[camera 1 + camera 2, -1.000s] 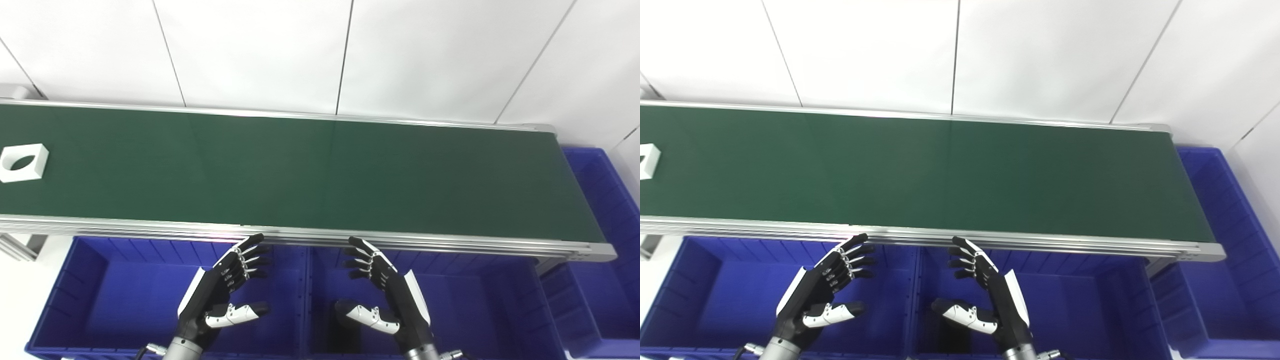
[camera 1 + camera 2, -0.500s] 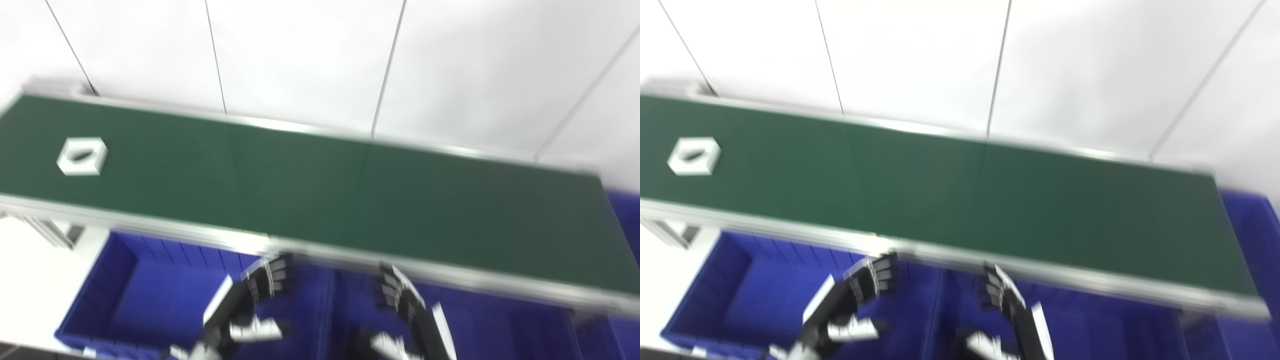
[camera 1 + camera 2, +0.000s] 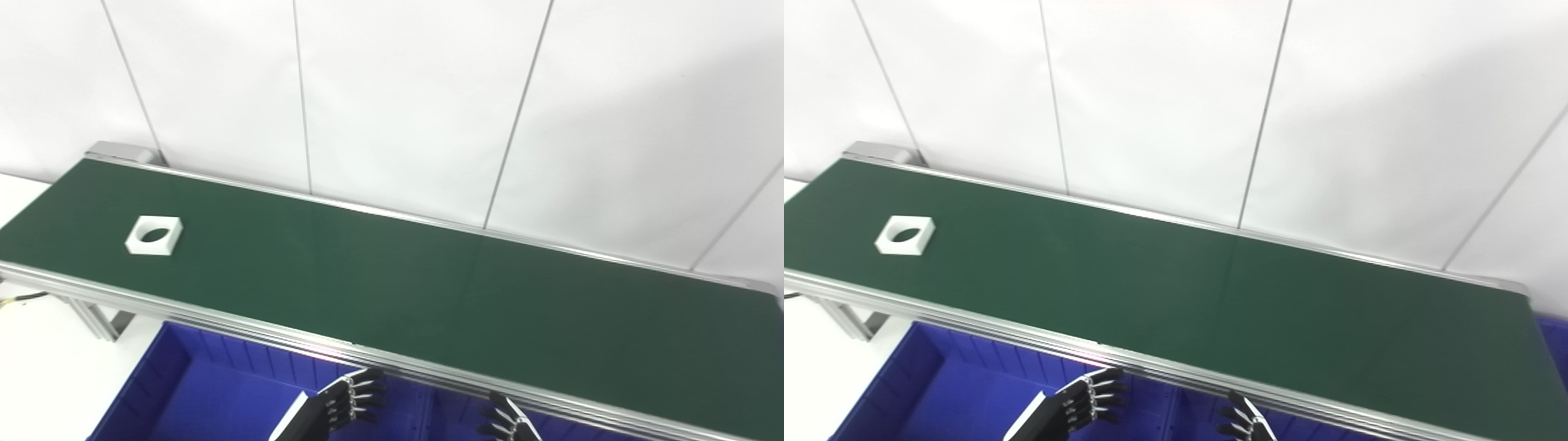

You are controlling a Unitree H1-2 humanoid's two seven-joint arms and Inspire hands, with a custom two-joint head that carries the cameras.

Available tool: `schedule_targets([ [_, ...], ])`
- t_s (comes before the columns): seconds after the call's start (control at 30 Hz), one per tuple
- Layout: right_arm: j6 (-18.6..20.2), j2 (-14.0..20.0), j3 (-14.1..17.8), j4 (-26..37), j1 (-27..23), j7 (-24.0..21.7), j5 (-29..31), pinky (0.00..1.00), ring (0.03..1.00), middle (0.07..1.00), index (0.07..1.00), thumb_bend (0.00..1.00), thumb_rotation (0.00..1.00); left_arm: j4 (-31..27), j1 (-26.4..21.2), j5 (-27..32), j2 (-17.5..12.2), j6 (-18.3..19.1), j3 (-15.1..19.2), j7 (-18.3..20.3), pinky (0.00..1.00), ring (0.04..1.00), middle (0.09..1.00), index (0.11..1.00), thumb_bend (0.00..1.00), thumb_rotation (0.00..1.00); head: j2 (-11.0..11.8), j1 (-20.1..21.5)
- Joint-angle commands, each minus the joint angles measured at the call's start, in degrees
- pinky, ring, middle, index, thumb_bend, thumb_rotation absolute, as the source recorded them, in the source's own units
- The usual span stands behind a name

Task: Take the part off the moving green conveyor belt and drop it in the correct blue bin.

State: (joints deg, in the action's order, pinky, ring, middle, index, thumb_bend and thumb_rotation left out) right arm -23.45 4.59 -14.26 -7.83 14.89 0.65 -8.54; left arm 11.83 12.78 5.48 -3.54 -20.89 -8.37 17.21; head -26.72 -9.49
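White square part (image 3: 154,234) rides far up the green belt (image 3: 392,275); left hand (image 3: 334,407) and right hand (image 3: 508,424) hover spread and empty over the blue bin (image 3: 184,392), belt rail (image 3: 245,327) between.

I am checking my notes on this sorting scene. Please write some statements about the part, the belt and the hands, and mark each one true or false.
1. The white square part with a round hole lies on the green conveyor belt. True.
2. The left hand holds the part. False: it holds nothing, fingers apart, over the blue plastic bin.
3. The part is near the belt's right end. False: near its left end.
4. Only the fingertips of the right hand show. True.
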Motion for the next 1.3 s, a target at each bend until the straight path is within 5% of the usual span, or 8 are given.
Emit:
schedule_targets([
  [0.0, -3.5, 0.2, -0.3, 0.6, -0.7, 0.6, 0.1, 0.64, 0.725, 0.806, 0.880, 0.63, 0.43, -0.3, -1.1, 0.2, 0.3, -2.1, -0.2, -0.1, 0.65, 0.732, 0.784, 0.820, 0.95, 0.23, 0.5, -0.6],
  [0.9, -3.5, 0.6, -0.5, -2.0, -1.6, 1.1, 0.8, 0.64, 0.728, 0.813, 0.904, 0.55, 0.35, 2.2, -2.1, -0.2, 1.0, -5.3, -0.2, -0.3, 0.63, 0.700, 0.760, 0.801, 0.97, 0.20, 5.5, -5.8],
  [1.27, -3.5, 0.7, -0.8, -2.1, -1.5, 0.9, 1.1, 0.64, 0.737, 0.823, 0.914, 0.55, 0.34, -3.4, -1.1, -0.8, 0.8, -4.2, 0.0, -1.7, 0.63, 0.701, 0.753, 0.780, 0.97, 0.21, 5.9, -6.3],
])
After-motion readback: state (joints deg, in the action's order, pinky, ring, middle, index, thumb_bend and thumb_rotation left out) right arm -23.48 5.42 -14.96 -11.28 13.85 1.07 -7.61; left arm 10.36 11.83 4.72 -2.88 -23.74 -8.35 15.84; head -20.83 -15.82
